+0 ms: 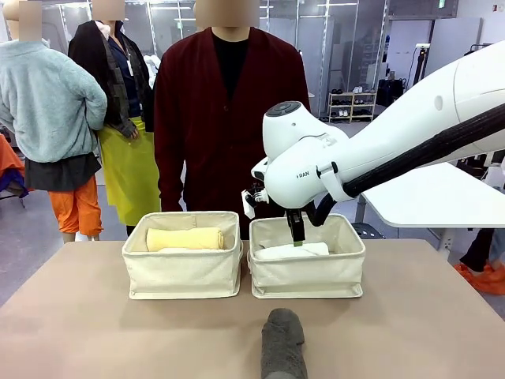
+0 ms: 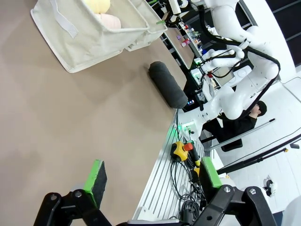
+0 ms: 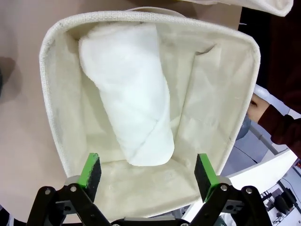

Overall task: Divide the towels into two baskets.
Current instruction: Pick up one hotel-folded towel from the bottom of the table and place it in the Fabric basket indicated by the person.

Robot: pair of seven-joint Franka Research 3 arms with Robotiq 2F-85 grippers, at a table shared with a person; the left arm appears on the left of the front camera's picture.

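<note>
right arm stretched across to the right basket [image 1: 309, 275], and the right gripper [image 3: 148, 169] hangs straight over its mouth, green pads spread wide with nothing between them. below the pads the white towel [image 3: 131, 103] lies along the basket floor, neither finger touching it. it looks at rest in there, and that wide spread makes sense for lifting clear without snagging the terry

over in the left basket [image 1: 183, 276] the pale yellow towel [image 1: 185, 238] sits on top, lying across it, and from the left wrist view a cream-white towel [image 2: 110, 20] is tucked in just beside it, so that basket reads as having its pair

the left gripper [image 2: 153, 176] hovers over bare table [image 1: 95, 332], well apart from the baskets, fingers wide too and holding nothing; i'd say it's kept out there so the right arm has the middle to itself

then the dark grey towel [image 1: 282, 343], alone on the table at the near edge, in front of the left end of the right basket, well apart from both grippers. my read: three in, one to go, and the grey one belongs with the white to make it two and two. it lies end-on to the robot, so a pinch across its middle would suit

the person [image 1: 229, 118] stands at the far side, behind the baskets
</note>
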